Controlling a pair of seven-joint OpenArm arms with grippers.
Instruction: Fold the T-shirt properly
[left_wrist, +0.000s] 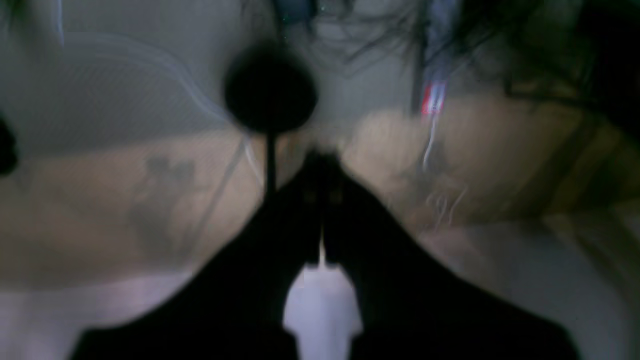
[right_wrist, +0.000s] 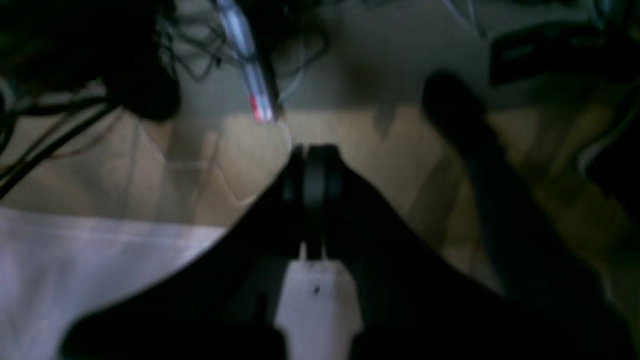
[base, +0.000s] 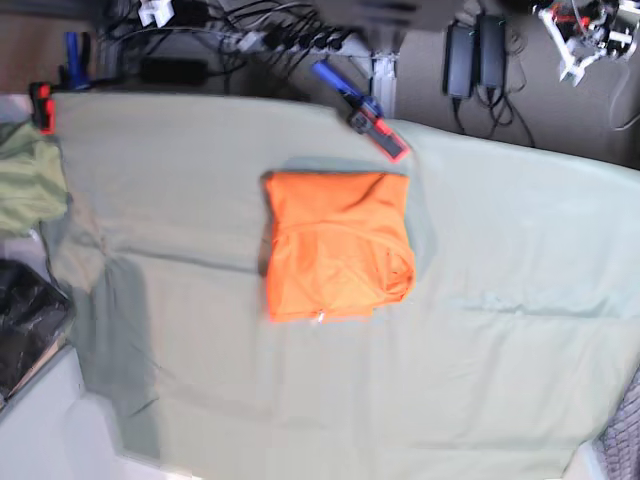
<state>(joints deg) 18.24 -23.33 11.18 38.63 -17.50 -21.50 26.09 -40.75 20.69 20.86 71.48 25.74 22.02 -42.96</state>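
- Base view: the T-shirt (base: 336, 243) lies folded into a compact orange block near the middle of the pale green table cloth (base: 500, 350), slightly toward the far edge.
- Bare cloth surrounds the shirt on every side; the widest open stretches are on this view's right and along the near edge.
- Just beyond the shirt's far right corner, a blue and red clamp (base: 365, 112) grips the cloth's far edge; a second red clamp (base: 40, 103) sits at the far left corner.
- An olive green garment (base: 28, 183) is bunched at the left edge, well apart from the shirt, with a dark object (base: 25, 325) below it.
- Past the far edge run cables and black power bricks (base: 476, 45) on the floor.
- A gripper shows in the top right corner of this view.
- Left wrist view, blurred: the left gripper (left_wrist: 322, 165) is clenched, jaws pressed together, nothing between them. Behind it are a tan surface and grey floor, and a red and white blur (left_wrist: 432, 97). No orange cloth shows here.
- Right wrist view, also blurred: the right gripper (right_wrist: 312, 155) is clenched shut and empty. Pale cloth (right_wrist: 75, 270) fills the lower left, and dark cables (right_wrist: 200, 50) lie at the top. The shirt is out of frame here too.
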